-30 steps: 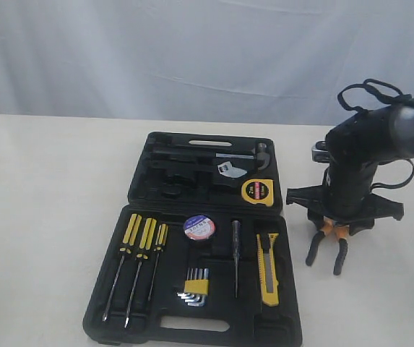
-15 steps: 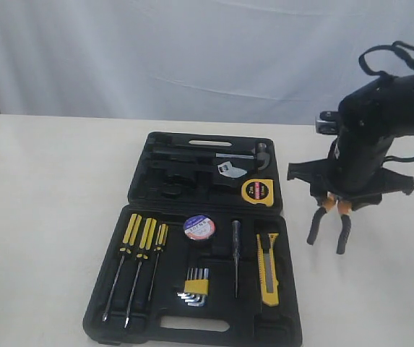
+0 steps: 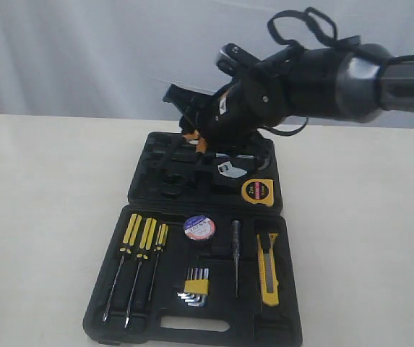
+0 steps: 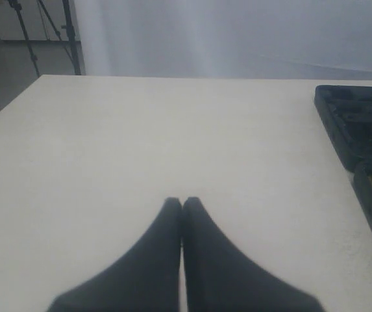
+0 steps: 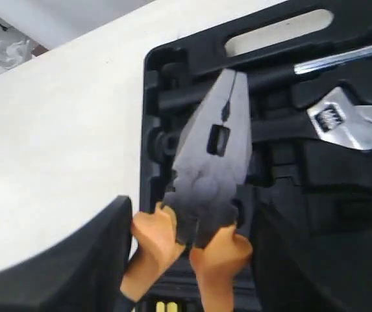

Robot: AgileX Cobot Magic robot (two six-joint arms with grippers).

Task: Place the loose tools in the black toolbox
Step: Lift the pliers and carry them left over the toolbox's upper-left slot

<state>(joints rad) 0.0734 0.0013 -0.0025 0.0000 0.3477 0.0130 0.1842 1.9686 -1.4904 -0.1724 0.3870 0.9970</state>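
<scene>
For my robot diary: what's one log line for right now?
right pincer: holds pliers | pliers: over toolbox, not placed | left pincer: shut, empty

Beige table [image 3: 40, 188], white curtain [image 3: 84, 58] behind

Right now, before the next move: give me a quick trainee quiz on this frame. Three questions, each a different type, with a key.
1. True or false: the right gripper holds the pliers above the toolbox.
2. Pick one: where is the tape measure? A, in the left gripper; B, in the toolbox; C, in the right gripper.
3. Fill in the blank: the left gripper is ___ (open or shut), with nothing between its jaws.

Key: 1 true; 2 B; 3 shut.
</scene>
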